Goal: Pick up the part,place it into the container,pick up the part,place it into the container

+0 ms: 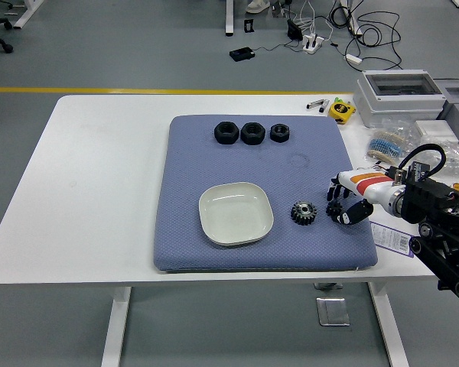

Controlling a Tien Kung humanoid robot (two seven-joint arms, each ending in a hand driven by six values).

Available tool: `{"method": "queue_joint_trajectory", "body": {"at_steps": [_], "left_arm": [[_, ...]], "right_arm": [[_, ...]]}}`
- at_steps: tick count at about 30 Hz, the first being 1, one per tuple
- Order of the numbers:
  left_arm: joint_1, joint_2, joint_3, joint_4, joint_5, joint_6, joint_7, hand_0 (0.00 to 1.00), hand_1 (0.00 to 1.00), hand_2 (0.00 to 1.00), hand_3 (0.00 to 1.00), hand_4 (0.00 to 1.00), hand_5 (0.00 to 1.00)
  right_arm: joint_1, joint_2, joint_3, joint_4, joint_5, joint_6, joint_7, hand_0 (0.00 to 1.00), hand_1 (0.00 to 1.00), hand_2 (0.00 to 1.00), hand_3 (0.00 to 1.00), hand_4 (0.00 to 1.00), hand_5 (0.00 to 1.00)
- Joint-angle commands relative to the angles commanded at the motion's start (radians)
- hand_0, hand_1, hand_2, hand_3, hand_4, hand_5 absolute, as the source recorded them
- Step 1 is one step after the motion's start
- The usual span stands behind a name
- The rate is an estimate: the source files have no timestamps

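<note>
A small dark gear (304, 212) lies flat on the blue mat (185, 153), toward the mat's near right corner and just to the right of the white dish (235, 213), with a narrow strip of mat showing between the two. The dish is shallow, square with rounded corners, and holds nothing. The right hand (349, 200) hovers at the mat's right edge, just beside the gear but not touching it, its dark fingers (334, 208) loosely spread and pointing down around a second, smaller gear. Along the mat's far edge three black nuts (252, 133) sit in a row. The mat lies on the white table (99, 176), whose far right corner carries a grey box (400, 96), a yellow tape measure (340, 110) and small bagged parts (388, 142).
</note>
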Motion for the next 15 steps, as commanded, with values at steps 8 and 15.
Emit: {"method": "queue_joint_trajectory", "body": {"at_steps": [8, 15], "left_arm": [[0.002, -0.001, -0.008, 0.0, 0.014, 0.002, 0.004, 0.724, 0.637, 0.733, 0.597, 0.619, 0.6], [0.004, -0.001, -0.017, 0.0, 0.029, 0.003, 0.008, 0.725, 0.638, 0.733, 0.597, 0.62, 0.602]], "right_arm": [[-0.004, 0.002, -0.004, -0.005, 0.004, -0.003, -0.001, 0.446, 0.464, 0.505, 0.501, 0.788, 0.194], [-0.007, 0.0, -0.006, -0.005, 0.008, -0.017, -0.004, 0.374, 0.445, 0.493, 0.513, 0.862, 0.152]]}}
